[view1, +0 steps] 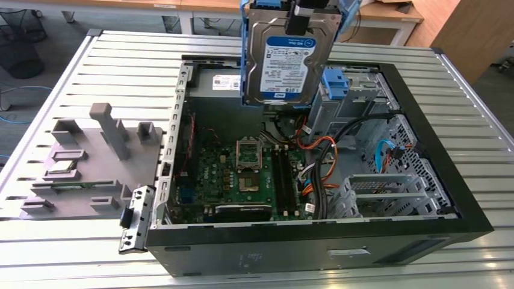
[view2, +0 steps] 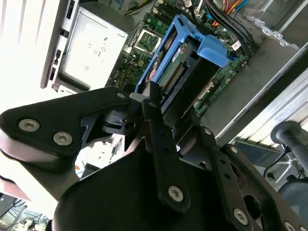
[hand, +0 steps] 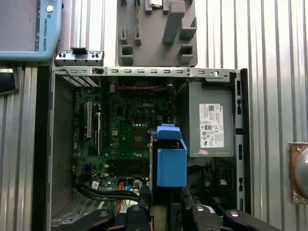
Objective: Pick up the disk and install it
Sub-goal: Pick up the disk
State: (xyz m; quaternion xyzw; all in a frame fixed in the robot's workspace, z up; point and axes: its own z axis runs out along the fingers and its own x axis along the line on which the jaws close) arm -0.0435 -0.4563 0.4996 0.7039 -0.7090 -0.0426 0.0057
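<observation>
The disk (view1: 285, 60) is a silver hard drive with a blue-and-white label, clipped in a blue plastic frame. It hangs upright in the air above the back of the open computer case (view1: 321, 232). My gripper (view1: 301, 12) is shut on its upper end. In the second wrist view the black fingers (view2: 155, 103) clamp the disk (view2: 185, 72) by its blue frame, with the motherboard far below. In the first wrist view the disk (hand: 171, 161) is seen end-on above the case interior, and the gripper (hand: 163, 211) is below it in the picture.
Inside the case lie a green motherboard (view1: 241, 174), a grey power-supply box (view1: 218, 81), orange and black cables (view1: 321, 156), a blue bracket (view1: 336, 84) in the drive bay and a metal cage (view1: 386, 192). A grey fixture plate (view1: 88, 162) sits on the slatted table at the exterior view's left.
</observation>
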